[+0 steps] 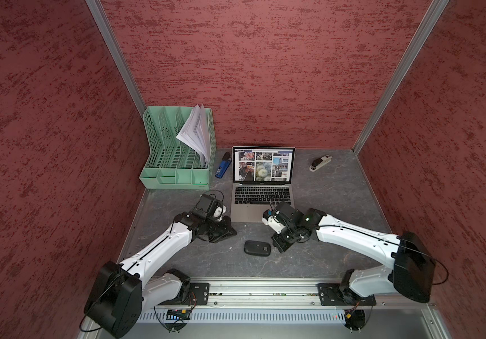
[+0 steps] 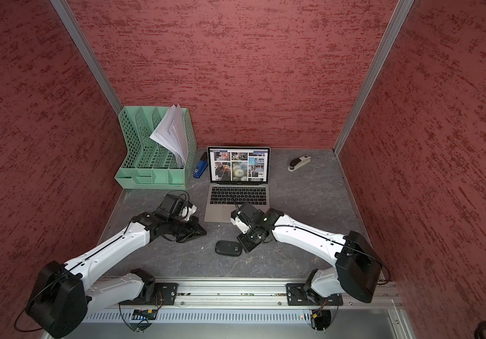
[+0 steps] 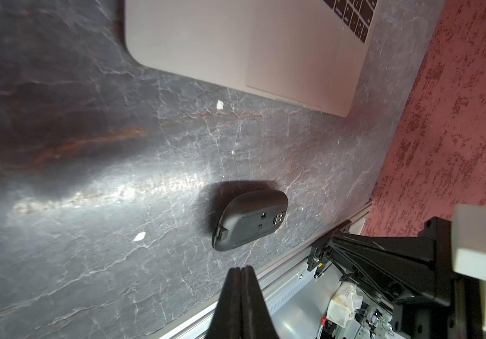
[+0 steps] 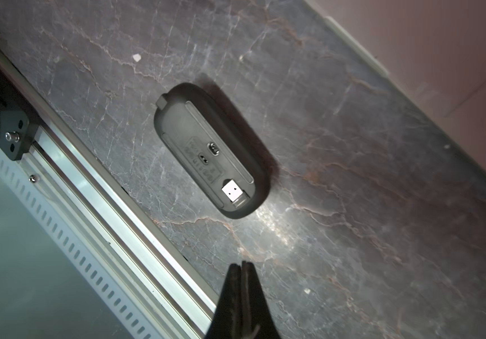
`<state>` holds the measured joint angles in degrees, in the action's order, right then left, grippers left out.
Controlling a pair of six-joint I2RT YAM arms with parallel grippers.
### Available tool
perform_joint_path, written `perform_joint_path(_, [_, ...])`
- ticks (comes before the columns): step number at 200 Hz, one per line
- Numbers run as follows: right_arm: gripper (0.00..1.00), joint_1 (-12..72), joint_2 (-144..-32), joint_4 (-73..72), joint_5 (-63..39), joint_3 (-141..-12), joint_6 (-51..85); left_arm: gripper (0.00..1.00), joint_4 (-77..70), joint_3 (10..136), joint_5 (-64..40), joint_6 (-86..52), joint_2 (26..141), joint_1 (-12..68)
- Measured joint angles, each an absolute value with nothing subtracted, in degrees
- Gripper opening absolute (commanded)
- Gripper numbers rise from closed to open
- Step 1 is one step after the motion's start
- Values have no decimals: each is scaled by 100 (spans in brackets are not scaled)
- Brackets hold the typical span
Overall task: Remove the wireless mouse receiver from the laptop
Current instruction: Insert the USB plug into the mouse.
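The silver-grey laptop (image 1: 247,212) (image 2: 221,213) stands open at the back middle of the table, its screen lit; its palm rest (image 3: 206,44) shows in the left wrist view. In front of it a flat black mouse (image 1: 257,248) (image 2: 228,248) (image 3: 250,223) (image 4: 209,152) lies underside up. The wireless mouse receiver (image 4: 232,193) (image 3: 279,218), a small metal plug, sits in a slot in that underside. My left gripper (image 1: 231,232) (image 3: 241,268) hovers left of the mouse, shut and holding nothing. My right gripper (image 1: 280,249) (image 4: 241,264) is just right of the mouse, also shut with nothing in it.
A green file organiser (image 1: 177,155) with papers stands at the back left, with a blue stapler (image 1: 223,167) beside it. A black-and-white stapler (image 1: 320,163) lies at the back right. A metal rail (image 1: 259,289) runs along the front edge. Red walls close in three sides.
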<state>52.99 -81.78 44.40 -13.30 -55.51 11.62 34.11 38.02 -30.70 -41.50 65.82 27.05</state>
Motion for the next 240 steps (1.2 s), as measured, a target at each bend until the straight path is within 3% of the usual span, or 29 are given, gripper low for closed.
perform_joint_path(34, [0, 5398, -8403, 4346, -1382, -5579, 1201, 1, 3166, 3730, -3114, -4333, 7037, 3033])
perform_joint_path(47, [0, 5395, -8447, 4346, -1380, -5579, 1205, 33, 3138, 3758, -3096, -4320, 7220, 3170])
perform_joint_path(53, [0, 5395, -8449, 4346, -1376, -5581, 1205, 65, 3164, 3795, -3076, -4278, 7277, 3218])
perform_joint_path(56, [0, 5395, -8444, 4346, -1374, -5581, 1205, 76, 3192, 3828, -3048, -4292, 7303, 3247])
perform_joint_path(72, [0, 5395, -8418, 4359, -1345, -5581, 1197, 100, 3393, 4036, -2853, -4119, 7356, 3332])
perform_joint_path(148, [0, 5371, -7583, 4574, -1055, -5577, 888, 100, 4150, 5765, -1625, -1778, 6748, 3376])
perform_joint_path(183, [0, 5266, -7017, 4571, -972, -5533, 858, 100, 4095, 5924, -1643, -1653, 7050, 3035])
perform_joint_path(208, [0, 5194, -6794, 4578, -875, -5395, 854, 100, 3800, 5553, -1328, -1245, 6947, 3640])
perform_joint_path(240, [0, 5061, -6652, 4611, -810, -5308, 856, 100, 3420, 4873, -1472, 185, 5749, 4224])
